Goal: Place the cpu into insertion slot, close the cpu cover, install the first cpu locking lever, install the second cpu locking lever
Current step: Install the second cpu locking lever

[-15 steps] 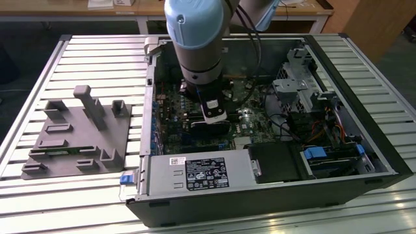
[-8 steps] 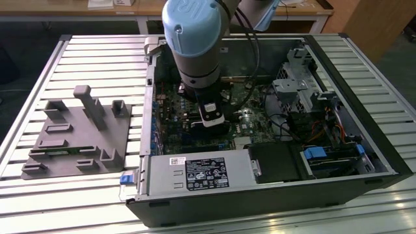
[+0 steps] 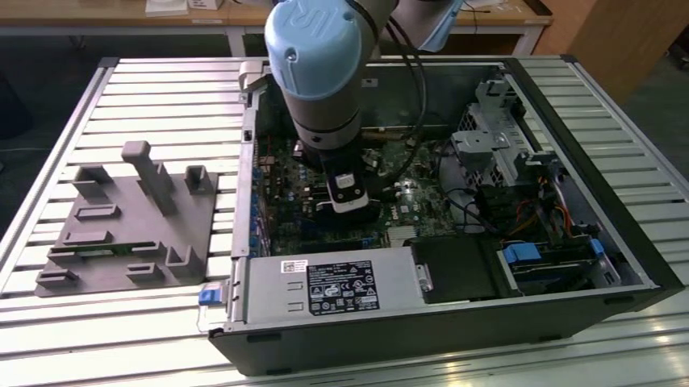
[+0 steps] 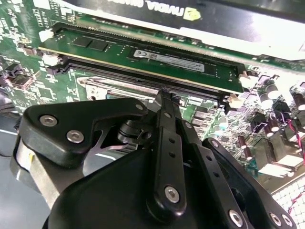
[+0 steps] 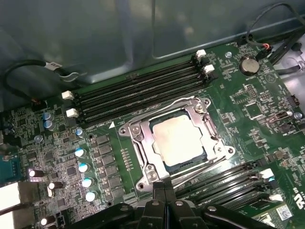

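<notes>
The cpu (image 5: pixel 180 140) sits flat in its socket on the motherboard (image 5: pixel 248 102), and the cover (image 5: pixel 143 138) lies closed over it, its silvery frame ringing the chip's greyish top. In the exterior view the arm (image 3: pixel 318 72) reaches down into the open computer case (image 3: pixel 603 161), which lies on the slatted counter (image 3: pixel 161 97), with a grey fixture (image 3: pixel 129 222) to that view's left.

The hand (image 5: pixel 164 187) is low at the near edge of the socket, fingertips drawn together, apparently empty; they seem to touch or hover just over the thin wire levers (image 5: pixel 200 174) that run along that edge.

As a judgement, the chip is light, rigid and fragile, best left untouched now. The cover is thin stiff sheet metal. The levers look springy and slippery, best pushed near their free hooked ends, where leverage is greatest and a slip would threaten the nearby memory slots (image 5: pixel 138 93).
</notes>
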You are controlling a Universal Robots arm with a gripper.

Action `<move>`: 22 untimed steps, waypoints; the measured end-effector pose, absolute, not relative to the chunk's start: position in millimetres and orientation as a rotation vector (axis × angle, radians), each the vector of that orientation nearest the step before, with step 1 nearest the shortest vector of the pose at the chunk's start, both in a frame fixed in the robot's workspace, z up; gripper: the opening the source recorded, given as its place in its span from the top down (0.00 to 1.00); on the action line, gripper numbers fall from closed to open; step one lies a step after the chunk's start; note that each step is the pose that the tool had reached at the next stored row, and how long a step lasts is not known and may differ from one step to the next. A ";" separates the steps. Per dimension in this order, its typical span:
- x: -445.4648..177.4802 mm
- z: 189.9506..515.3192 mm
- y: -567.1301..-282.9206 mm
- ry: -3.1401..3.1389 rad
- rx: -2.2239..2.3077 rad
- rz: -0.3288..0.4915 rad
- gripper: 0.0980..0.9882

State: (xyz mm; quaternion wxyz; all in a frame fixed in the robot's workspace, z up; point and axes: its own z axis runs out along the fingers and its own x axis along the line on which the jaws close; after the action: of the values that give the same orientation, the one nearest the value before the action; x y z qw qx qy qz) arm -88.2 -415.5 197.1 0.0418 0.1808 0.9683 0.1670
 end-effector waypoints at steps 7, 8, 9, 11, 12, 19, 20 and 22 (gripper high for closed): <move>-93.2 192.9 -414.6 2.964 0.552 0.511 0.99; -93.6 192.4 -414.3 2.964 0.552 0.511 0.99; -93.8 192.0 -414.0 2.964 0.552 0.511 0.99; -94.3 191.2 -413.2 2.964 0.552 0.512 0.99; -94.6 190.9 -412.7 2.964 0.552 0.512 0.99; -96.0 189.6 -409.9 2.965 0.550 0.516 0.99; -96.3 189.3 -409.4 2.965 0.550 0.516 0.99; -97.2 188.6 -408.5 2.965 0.550 0.516 0.99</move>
State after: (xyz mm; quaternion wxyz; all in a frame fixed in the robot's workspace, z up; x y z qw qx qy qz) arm -97.2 -408.5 188.6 0.0413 0.1796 0.9683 0.1685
